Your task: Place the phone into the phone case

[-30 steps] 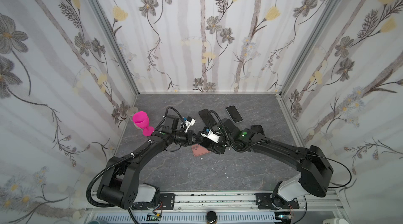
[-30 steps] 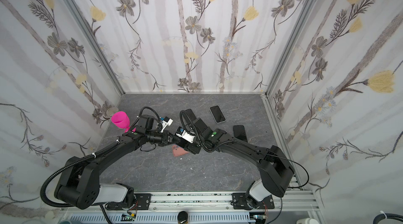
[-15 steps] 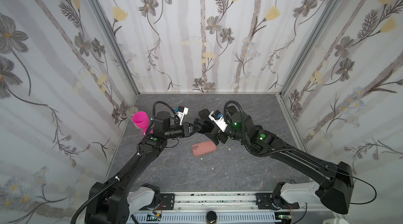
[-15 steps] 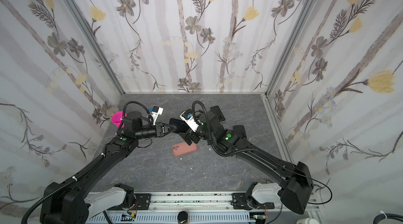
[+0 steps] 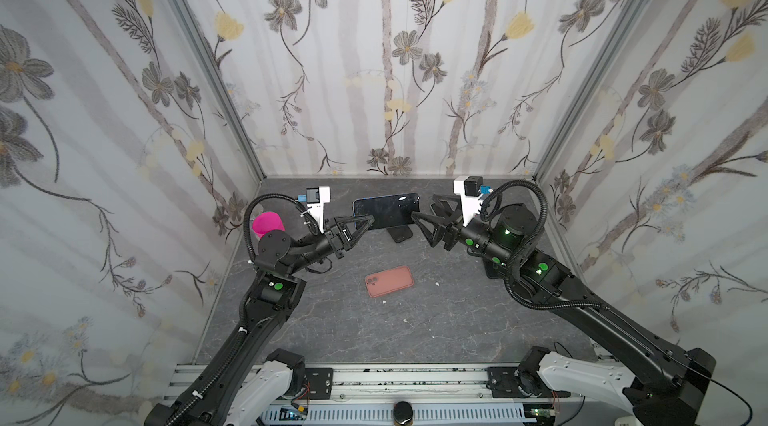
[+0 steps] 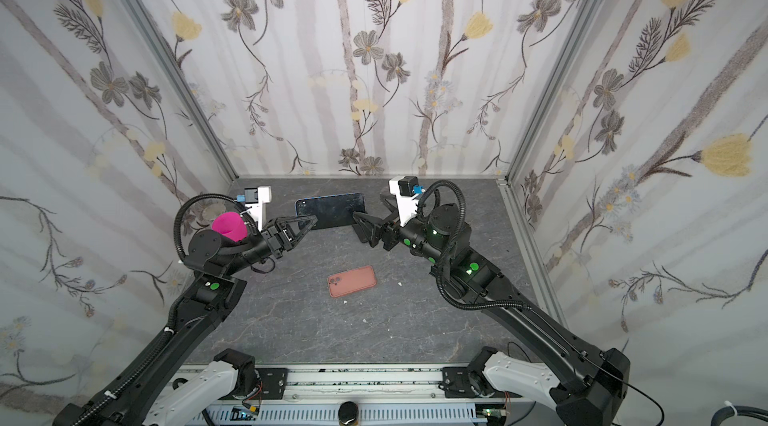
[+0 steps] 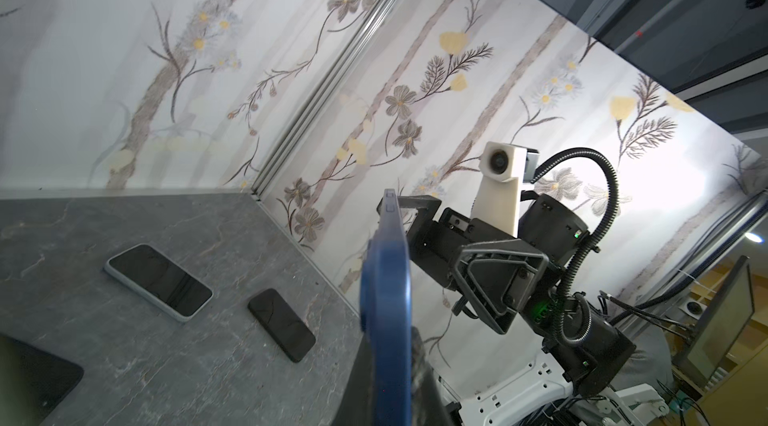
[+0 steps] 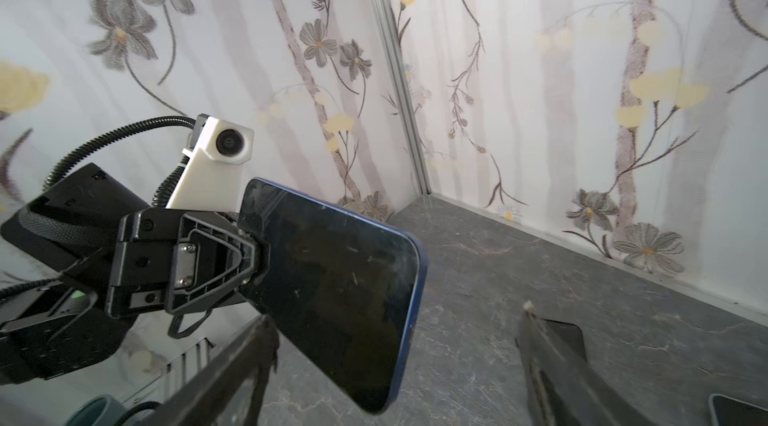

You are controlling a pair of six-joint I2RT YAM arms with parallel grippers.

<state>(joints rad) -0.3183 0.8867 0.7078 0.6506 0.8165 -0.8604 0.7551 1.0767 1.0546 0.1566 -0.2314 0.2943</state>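
My left gripper [image 5: 368, 220] [image 6: 311, 220] is shut on the left end of the dark blue phone [image 5: 386, 210] [image 6: 331, 210] and holds it level in the air near the back wall. In the left wrist view the phone [image 7: 386, 299] shows edge-on between the shut jaws. My right gripper [image 5: 424, 206] [image 6: 369, 204] stands open at the phone's right end. In the right wrist view that end of the phone [image 8: 332, 287] lies between the spread fingers [image 8: 249, 345]. The salmon phone case [image 5: 389, 281] [image 6: 352, 281] lies flat on the table below, apart from both grippers.
A pink cup [image 5: 266, 224] [image 6: 228, 226] stands by the left wall behind the left arm. Other phones lie on the grey table: a light-edged one [image 7: 158, 280], a small black one [image 7: 280, 324], and a dark one [image 5: 401, 233] under the held phone.
Both grippers have risen from low beside the case. The phone went up in the left gripper. The right gripper drew off to the right with wider jaws.
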